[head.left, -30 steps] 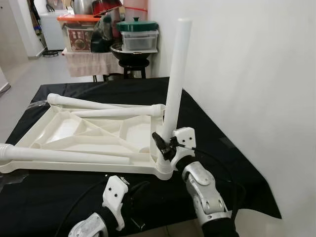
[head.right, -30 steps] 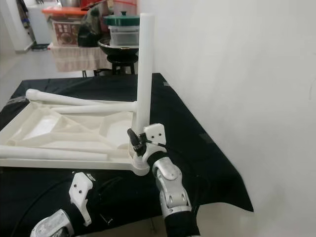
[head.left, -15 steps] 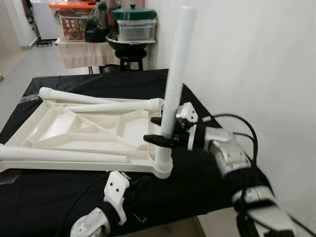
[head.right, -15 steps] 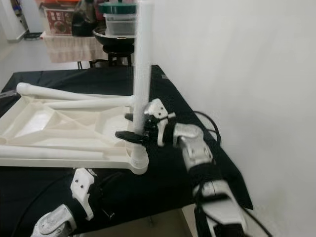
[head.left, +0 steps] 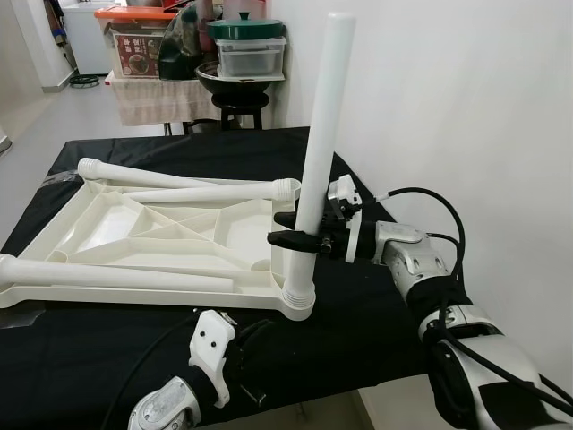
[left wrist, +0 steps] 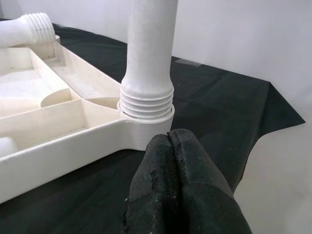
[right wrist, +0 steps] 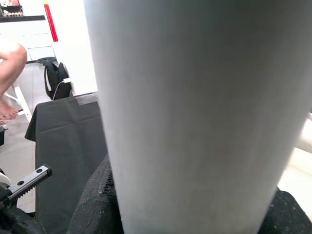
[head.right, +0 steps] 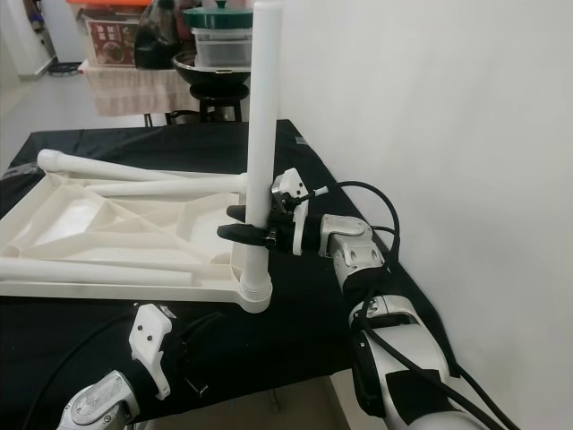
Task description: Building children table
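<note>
One gripper idles low in the frame: the left gripper (left wrist: 170, 190), fingers pressed together. Mid-frame, the right gripper (head.left: 300, 237) clamps the upright leg (head.left: 318, 134) in the tabletop's (head.left: 134, 237) corner socket. Risk: sideways pull cross-threads it. Farther back, spare legs (head.left: 179, 184) lie loose.

White wall (head.left: 466, 98), grey floor (head.left: 54, 116), black tablecloth (head.left: 376, 313)
</note>
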Controlling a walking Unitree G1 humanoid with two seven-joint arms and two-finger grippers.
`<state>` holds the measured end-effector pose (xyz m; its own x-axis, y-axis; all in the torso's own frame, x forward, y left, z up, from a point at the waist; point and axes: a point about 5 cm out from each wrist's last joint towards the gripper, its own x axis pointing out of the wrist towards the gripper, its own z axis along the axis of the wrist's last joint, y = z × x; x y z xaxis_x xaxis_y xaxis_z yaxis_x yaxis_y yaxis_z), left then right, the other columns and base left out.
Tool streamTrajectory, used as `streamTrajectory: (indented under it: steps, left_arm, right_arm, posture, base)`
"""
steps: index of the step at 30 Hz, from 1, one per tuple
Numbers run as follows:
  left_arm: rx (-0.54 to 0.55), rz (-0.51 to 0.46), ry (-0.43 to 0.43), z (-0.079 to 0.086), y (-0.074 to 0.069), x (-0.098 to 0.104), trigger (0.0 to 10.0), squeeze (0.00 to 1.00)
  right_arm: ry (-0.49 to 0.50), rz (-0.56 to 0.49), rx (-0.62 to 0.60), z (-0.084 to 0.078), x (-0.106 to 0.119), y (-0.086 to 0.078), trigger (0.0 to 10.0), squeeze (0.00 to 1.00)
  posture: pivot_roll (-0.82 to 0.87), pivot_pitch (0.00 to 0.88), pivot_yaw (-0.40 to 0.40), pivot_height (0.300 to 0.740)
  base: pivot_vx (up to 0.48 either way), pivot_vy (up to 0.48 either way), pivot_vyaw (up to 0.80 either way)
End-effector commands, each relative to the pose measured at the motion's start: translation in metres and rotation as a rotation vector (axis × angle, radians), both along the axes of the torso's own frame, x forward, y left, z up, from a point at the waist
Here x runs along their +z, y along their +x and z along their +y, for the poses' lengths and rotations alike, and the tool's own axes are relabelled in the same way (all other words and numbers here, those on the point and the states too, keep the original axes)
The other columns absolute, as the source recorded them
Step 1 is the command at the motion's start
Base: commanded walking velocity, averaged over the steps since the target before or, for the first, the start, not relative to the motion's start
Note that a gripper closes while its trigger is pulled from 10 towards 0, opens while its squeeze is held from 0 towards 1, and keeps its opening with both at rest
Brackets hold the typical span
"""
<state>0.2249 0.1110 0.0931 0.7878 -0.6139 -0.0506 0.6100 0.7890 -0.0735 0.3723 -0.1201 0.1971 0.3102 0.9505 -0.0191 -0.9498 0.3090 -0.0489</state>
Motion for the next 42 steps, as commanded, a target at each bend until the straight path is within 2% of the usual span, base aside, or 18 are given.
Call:
streamTrajectory:
  steps: [1,3,6,7,8,9,11,13,20,21,23,24,25,26,33,34,37,42]
  left_arm:
    - [-0.002,0.009,0.001,0.0,-0.002,0.0,10.0,0.0]
    - [-0.001,0.009,-0.001,0.002,-0.003,0.001,10.0,0.0]
    - [0.0,0.009,-0.002,0.002,-0.003,0.001,10.0,0.0]
    - [0.0,0.009,-0.002,0.004,-0.003,0.002,10.0,0.0]
    - [0.0,0.009,-0.002,0.004,-0.003,0.002,10.0,0.0]
    - [-0.002,0.011,-0.004,0.005,-0.003,0.003,10.0,0.0]
    - [-0.002,0.011,-0.004,0.005,-0.003,0.003,10.0,0.0]
    - [-0.003,0.013,0.002,0.007,0.0,0.003,10.0,0.0]
    - [0.03,0.002,-0.002,0.008,0.004,0.003,10.0,0.0]
    - [0.033,0.001,-0.003,0.008,0.004,0.003,10.0,0.0]
    - [0.032,0.002,-0.003,0.008,0.005,0.003,10.0,0.0]
    - [0.025,0.004,-0.002,0.007,0.005,0.003,10.0,0.0]
    - [0.025,0.004,-0.002,0.007,0.005,0.003,10.0,0.0]
    - [0.019,0.006,-0.002,0.007,0.006,0.003,10.0,0.0]
    - [0.007,0.01,-0.006,0.003,0.007,0.003,10.0,0.0]
    - [0.006,0.011,-0.007,0.002,0.007,0.003,10.0,0.0]
    - [0.006,0.011,-0.009,0.0,0.007,0.003,10.0,0.0]
    - [0.008,0.01,-0.008,-0.001,0.007,0.002,10.0,0.0]
  right_arm:
    - [-0.006,-0.018,-0.074,-0.008,-0.008,-0.002,0.0,0.0]
    - [0.0,-0.011,-0.246,-0.011,-0.024,-0.005,0.0,0.0]
    - [0.004,-0.005,-0.277,-0.011,-0.027,-0.005,0.0,0.0]
    - [0.094,0.039,-0.608,-0.001,-0.046,-0.007,0.0,0.0]
    - [0.094,0.039,-0.608,-0.001,-0.046,-0.007,0.0,0.0]
    - [0.055,0.205,-0.727,0.025,-0.093,-0.038,0.0,0.0]
    - [0.055,0.205,-0.727,0.025,-0.093,-0.038,0.0,0.0]
    - [0.012,0.071,-0.724,0.053,-0.088,-0.058,0.0,0.0]
    - [-0.045,0.08,-0.685,0.053,-0.09,-0.053,0.0,0.0]
    - [-0.044,0.087,-0.699,0.051,-0.09,-0.053,4.4,0.0]
    - [-0.041,0.094,-0.711,0.05,-0.09,-0.052,4.4,0.0]
    - [-0.021,0.125,-0.709,0.049,-0.086,-0.052,10.0,0.09]
    - [-0.021,0.125,-0.709,0.049,-0.086,-0.052,10.0,0.09]
    - [-0.012,0.111,-0.674,0.049,-0.08,-0.051,10.0,1.0]
    - [0.007,-0.026,-0.291,0.044,-0.044,-0.048,10.0,0.99]
    - [-0.013,-0.054,-0.184,0.04,-0.039,-0.047,10.0,0.0]
    - [-0.07,-0.068,0.012,0.026,-0.031,-0.041,10.0,0.0]
    - [-0.097,-0.032,0.039,0.017,-0.021,-0.022,10.0,0.0]
  posture:
    - [0.11,0.0,-0.064,0.74]
    - [0.1,0.0,-0.064,0.74]
    - [0.1,0.0,-0.064,0.74]
    - [0.09,0.0,-0.059,0.74]
    - [0.09,0.0,-0.059,0.74]
    - [0.09,0.0,-0.055,0.74]
    - [0.09,0.0,-0.055,0.74]
    - [0.05,0.0,-0.034,0.74]
    - [0.09,0.0,-0.061,0.74]
    - [0.09,0.0,-0.065,0.74]
    - [0.09,0.0,-0.065,0.74]
    - [0.09,0.0,-0.064,0.74]
    - [0.09,0.0,-0.064,0.74]
    - [0.09,0.0,-0.059,0.74]
    - [0.09,0.0,-0.068,0.74]
    - [0.1,0.0,-0.072,0.74]
    - [0.11,0.0,-0.083,0.74]
    - [0.13,0.0,-0.092,0.74]
  base:
    - [0.0,0.0,0.0]
    - [0.0,0.0,0.0]
    - [0.0,0.0,0.0]
    - [0.0,0.0,0.0]
    - [0.0,0.0,0.0]
    - [0.0,0.0,0.0]
    - [0.0,0.0,0.0]
    - [0.0,0.0,0.0]
    - [0.0,0.0,0.0]
    - [0.0,0.0,0.0]
    - [0.0,0.0,0.0]
    - [0.0,0.0,0.0]
    - [0.0,0.0,0.0]
    - [0.0,0.0,0.0]
    - [0.0,0.0,0.0]
    - [0.0,0.0,0.0]
    - [0.0,0.0,0.0]
    - [0.0,0.0,0.0]
